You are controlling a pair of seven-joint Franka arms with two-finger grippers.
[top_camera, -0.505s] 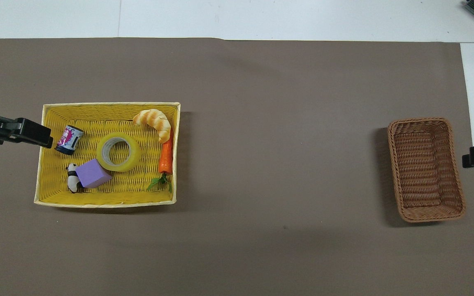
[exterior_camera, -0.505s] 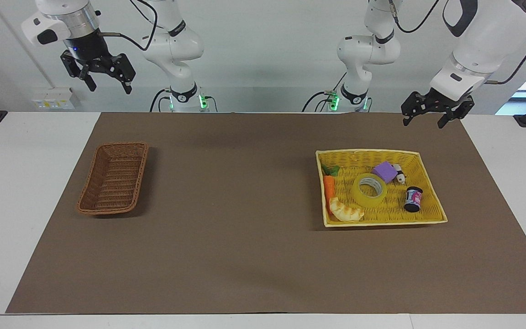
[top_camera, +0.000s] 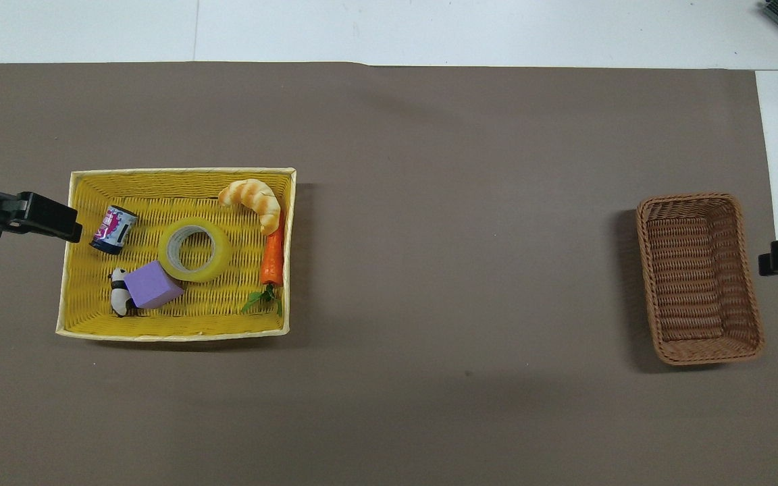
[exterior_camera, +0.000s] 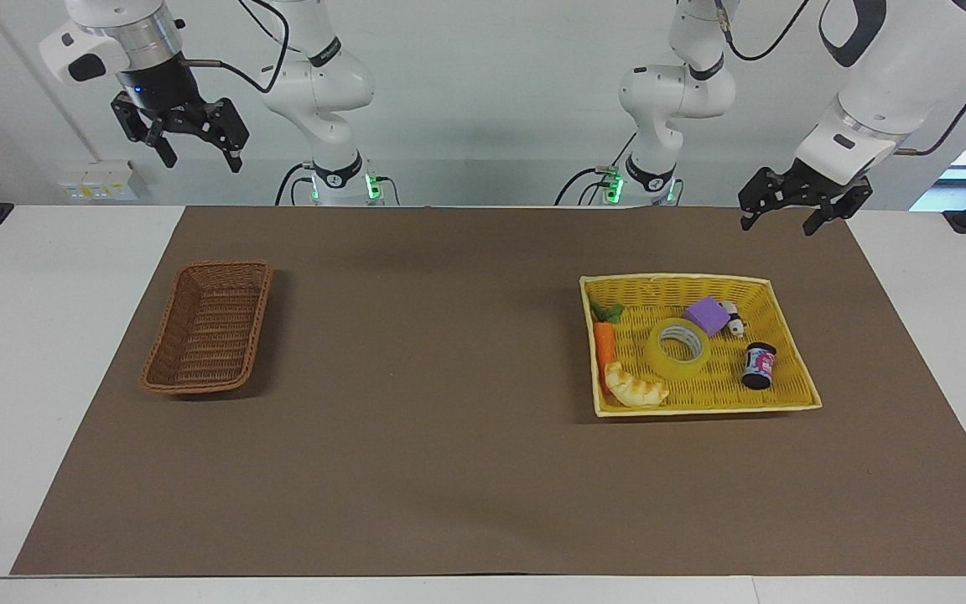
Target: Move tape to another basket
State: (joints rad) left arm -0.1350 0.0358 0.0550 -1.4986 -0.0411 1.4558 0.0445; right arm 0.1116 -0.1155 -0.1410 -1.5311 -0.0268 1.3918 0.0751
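Facing view: the left gripper (exterior_camera: 803, 210), jaws apart and empty, hangs above the robots' edge of the bright yellow woven tray (exterior_camera: 802, 373); below it the translucent yellow tape roll (exterior_camera: 678, 348) lies flat. The right gripper (exterior_camera: 181, 138), also spread, waits. Overhead view: the dark brown wicker basket (top_camera: 752, 331) sits well apart; the light, stiff, slick roll likely suits a pinch across its wall.

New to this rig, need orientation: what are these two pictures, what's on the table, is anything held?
Two robot arms at a table. One picture faces them; the other looks down from above their end. The left gripper hangs open near the yellow tray, holding nothing. The right gripper waits open, raised above the brown basket's end of the table. The tray holds the tape, a carrot, a croissant, a purple block, a panda figure and a small can. The basket is empty.
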